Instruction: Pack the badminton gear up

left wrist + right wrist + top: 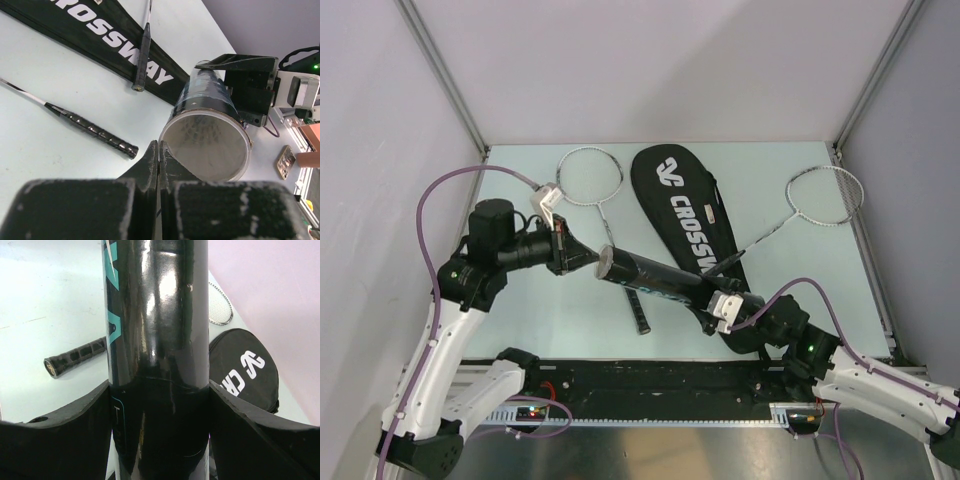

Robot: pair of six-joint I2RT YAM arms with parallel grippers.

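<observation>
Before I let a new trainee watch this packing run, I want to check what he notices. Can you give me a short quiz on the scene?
1. True or false: the right tool is clamped around the black tube.
2. The left tool, at the tube's open end, has its jaws: A) wide open B) shut C) out of view.
3. Fill in: in the top view, the handle of the right-hand racquet lies across the ____.
Key: 1 true; 2 B; 3 CROSSWAY bag.
</observation>
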